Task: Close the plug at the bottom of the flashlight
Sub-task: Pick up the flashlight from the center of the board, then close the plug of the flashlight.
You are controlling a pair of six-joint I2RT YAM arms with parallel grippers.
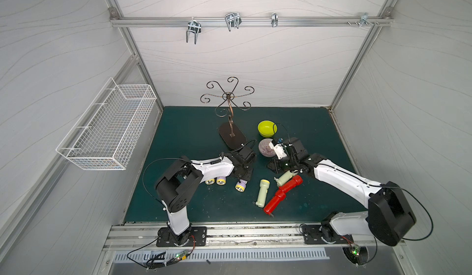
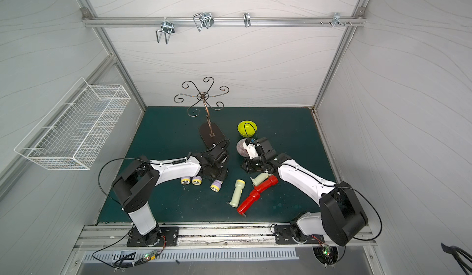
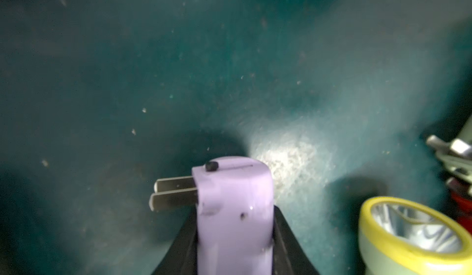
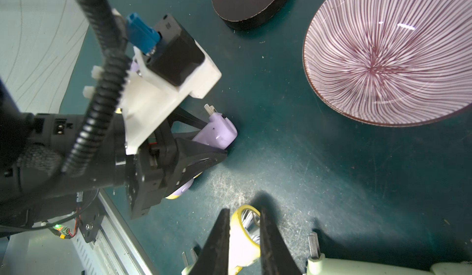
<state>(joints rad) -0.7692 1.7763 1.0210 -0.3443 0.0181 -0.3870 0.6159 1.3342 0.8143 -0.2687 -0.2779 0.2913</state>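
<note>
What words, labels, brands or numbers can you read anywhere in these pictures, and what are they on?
None can be read.
Dark marks on the white camera mount of the right arm: too small to read.
Purple flashlight: no lettering shows.

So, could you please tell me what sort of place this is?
Most likely a robot test cell, not a home: white panels in an aluminium frame enclose it, left arm and right arm are bolted to a front rail, and a green mat holds loose flashlights.
</note>
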